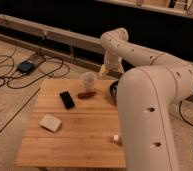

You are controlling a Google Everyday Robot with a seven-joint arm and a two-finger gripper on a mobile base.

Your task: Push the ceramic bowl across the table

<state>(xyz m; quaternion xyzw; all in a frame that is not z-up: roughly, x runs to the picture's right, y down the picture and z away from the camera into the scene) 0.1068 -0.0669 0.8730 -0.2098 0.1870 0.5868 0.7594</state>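
The ceramic bowl (112,91) is dark and sits at the table's right side. Only its left edge shows; the rest is hidden behind my white arm. The light-wood plank table (80,132) fills the lower middle of the camera view. My gripper (104,73) hangs at the end of the arm over the table's far edge, just right of the translucent cup (89,80) and a little above and behind the bowl. It does not touch the bowl.
A brown object (86,94) lies in front of the cup. A black phone (66,99) and a white flat object (50,122) lie to the left. A small pale object (116,138) is near the front right. Cables and a box (26,66) lie on the floor.
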